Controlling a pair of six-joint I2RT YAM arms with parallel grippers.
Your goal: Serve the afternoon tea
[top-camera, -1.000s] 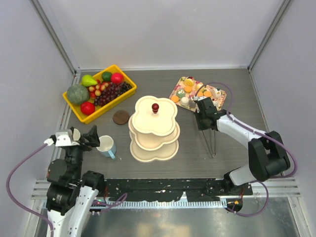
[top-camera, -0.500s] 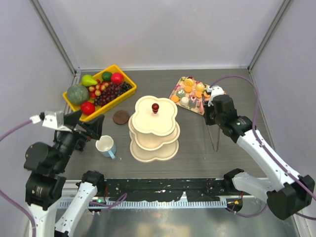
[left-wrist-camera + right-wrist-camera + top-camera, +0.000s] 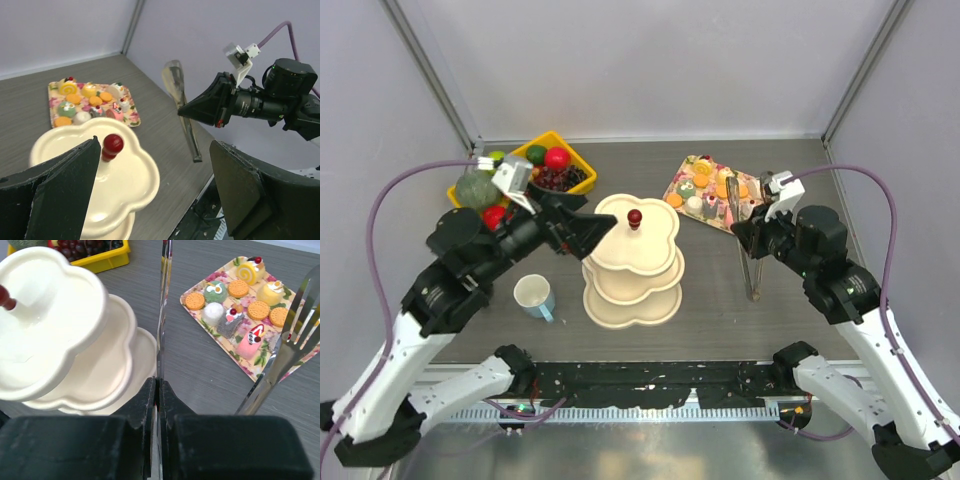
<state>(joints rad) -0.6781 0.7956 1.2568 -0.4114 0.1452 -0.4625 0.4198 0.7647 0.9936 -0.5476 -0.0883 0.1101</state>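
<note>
The left gripper (image 3: 582,232) hovered spread wide beside the red knob (image 3: 635,217) of the cream three-tier stand (image 3: 655,250) at mid-table. The right gripper (image 3: 747,237) pinched metal tongs (image 3: 753,280) near the floral tray (image 3: 672,192) of pastries (image 3: 705,190).

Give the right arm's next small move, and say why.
Probably hold the tongs, raised in the fingers of the right gripper, out to the left gripper: that gripper is open and is coming over towards them.
</note>
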